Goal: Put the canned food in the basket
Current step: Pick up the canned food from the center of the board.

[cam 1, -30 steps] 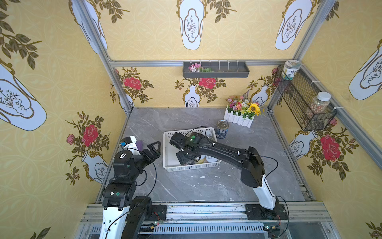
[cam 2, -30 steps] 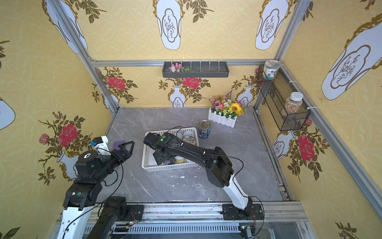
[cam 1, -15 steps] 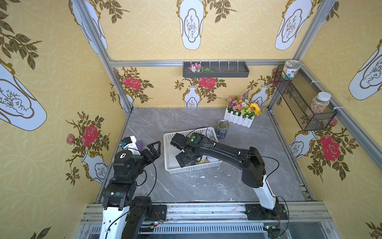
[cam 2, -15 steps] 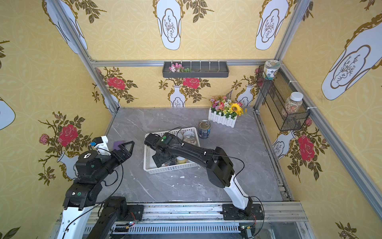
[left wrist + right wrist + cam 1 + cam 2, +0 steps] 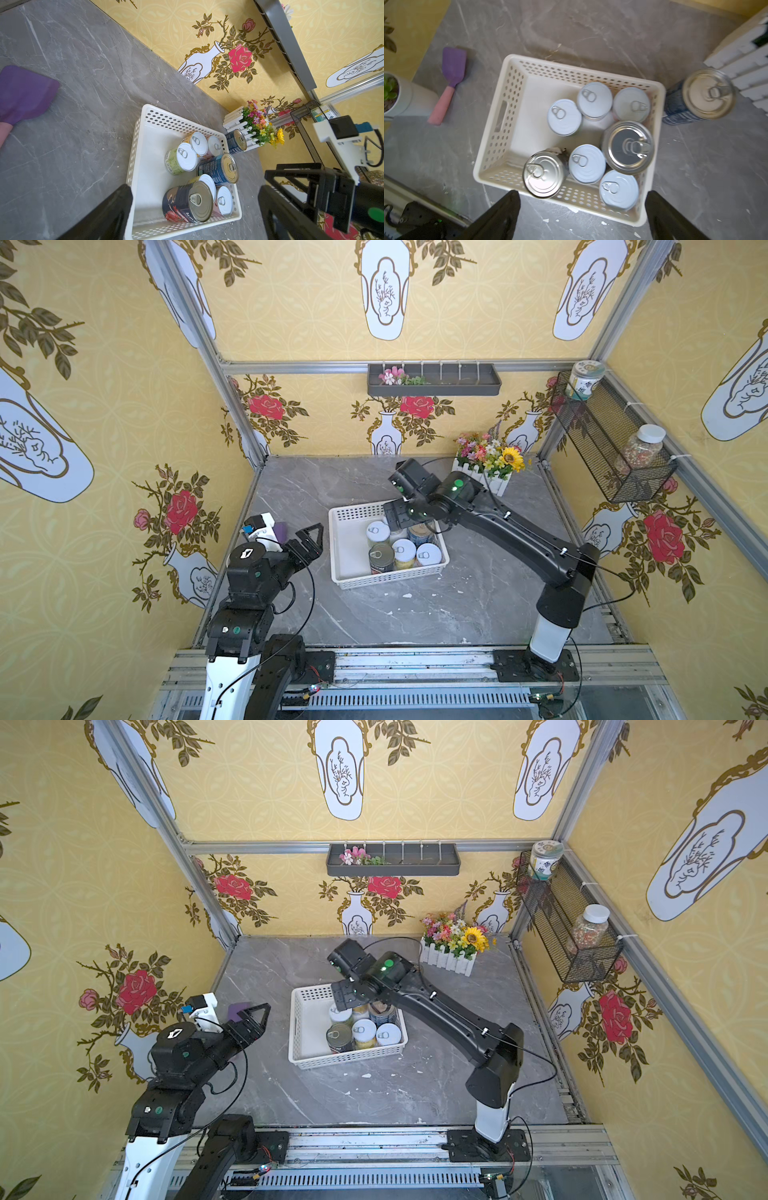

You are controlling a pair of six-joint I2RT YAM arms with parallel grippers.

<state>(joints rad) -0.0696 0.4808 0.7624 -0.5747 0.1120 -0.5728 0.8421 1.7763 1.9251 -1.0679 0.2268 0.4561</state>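
The white basket (image 5: 347, 572) (image 5: 307, 1040) sits mid-table, and several cans of the canned food stand in it: white-lidded ones (image 5: 564, 116) and metal ones with dark labels (image 5: 543, 173) (image 5: 187, 202). A single dark blue can (image 5: 699, 97) (image 5: 235, 141) stands outside the basket next to the white fence; both top views hide it behind my right arm. My right gripper (image 5: 399, 517) (image 5: 582, 199) hangs above the basket's far side, open and empty. My left gripper (image 5: 309, 537) (image 5: 194, 191) is open and empty, left of the basket.
A purple spatula with a pink handle (image 5: 450, 83) (image 5: 22, 93) lies left of the basket, near a white plant pot (image 5: 396, 97). A flower planter with a white fence (image 5: 488, 464) stands at the back right. A wire-mesh shelf (image 5: 611, 448) with jars hangs on the right wall.
My right gripper has opened inside the basket, leaving a can there. It then rose and swung toward the basket's far right side. The left arm has not moved.
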